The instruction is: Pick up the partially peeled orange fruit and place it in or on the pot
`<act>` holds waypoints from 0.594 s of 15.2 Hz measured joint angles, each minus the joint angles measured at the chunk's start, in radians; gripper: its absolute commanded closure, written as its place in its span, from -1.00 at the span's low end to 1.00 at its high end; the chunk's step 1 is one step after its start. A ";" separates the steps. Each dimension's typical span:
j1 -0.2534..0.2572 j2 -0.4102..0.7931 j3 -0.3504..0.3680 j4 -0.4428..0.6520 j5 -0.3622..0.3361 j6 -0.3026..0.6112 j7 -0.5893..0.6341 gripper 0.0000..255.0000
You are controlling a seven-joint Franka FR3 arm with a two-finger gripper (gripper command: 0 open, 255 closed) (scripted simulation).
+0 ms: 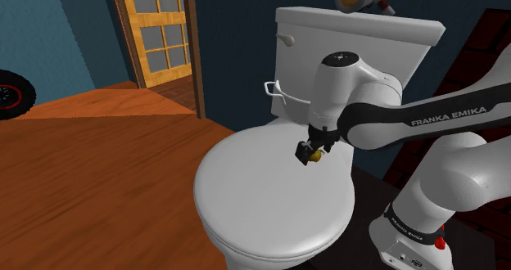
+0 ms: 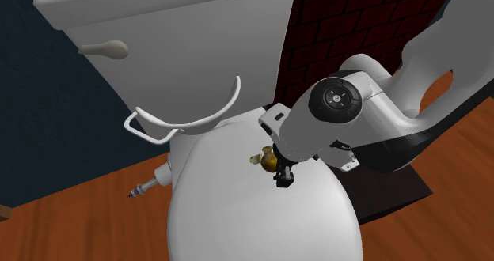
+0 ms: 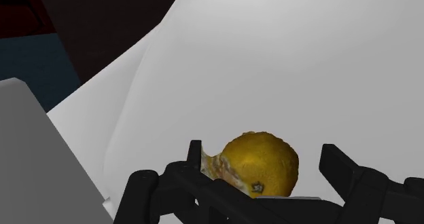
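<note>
1. From the shoulder view, the white arm with dark joints point(image 1: 426, 121) reached over from its stand and bent down to the closed, smooth white toilet lid point(image 1: 270, 203). Its black two-fingered claw point(image 1: 311, 152) hung low over the back of the lid, with the small, yellow-orange, partially peeled fruit point(image 1: 315, 155) at its tips. Just behind, against the boxy white tank point(image 1: 360, 47), sat a white rimmed vessel with a loop handle point(image 1: 282, 92), which I took for the pot, so the carry looked short.

2. In the second exterior view, the claw point(image 2: 277, 168) came down nearly upright on the fruit point(image 2: 269, 161), whose loose peel stuck out on the pot's side. Fruit and pot point(image 2: 194, 125) were near but apart, both over the lid point(image 2: 253, 220) in front of the tank point(image 2: 182, 38). I could not tell whether the fruit rested on the lid or sat a little off it.

3. In the wrist view, the fruit point(image 3: 261, 163) lay between the two black fingers, at the tips of the claw point(image 3: 266, 159). One finger point(image 3: 195, 155) met the peel flap, while a strip of white lid point(image 3: 306, 66) showed between the fruit and the other finger point(image 3: 338, 165). So the claw was spread around the fruit, not clenched on it, and I judged the grasp not yet made. Straddling the round body made sense: a squeeze across its middle would stop it rolling on the smooth lid.
</note>
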 measured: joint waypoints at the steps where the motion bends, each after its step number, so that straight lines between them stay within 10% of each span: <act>1: 0.000 0.000 0.000 -0.001 0.000 0.002 0.000 -1.00; 4: 0.000 0.000 0.000 -0.002 0.000 0.003 0.000 -1.00; 5: 0.000 0.000 0.000 -0.002 0.000 0.003 0.000 1.00; 9: 0.001 0.002 0.003 0.002 0.001 0.005 0.002 1.00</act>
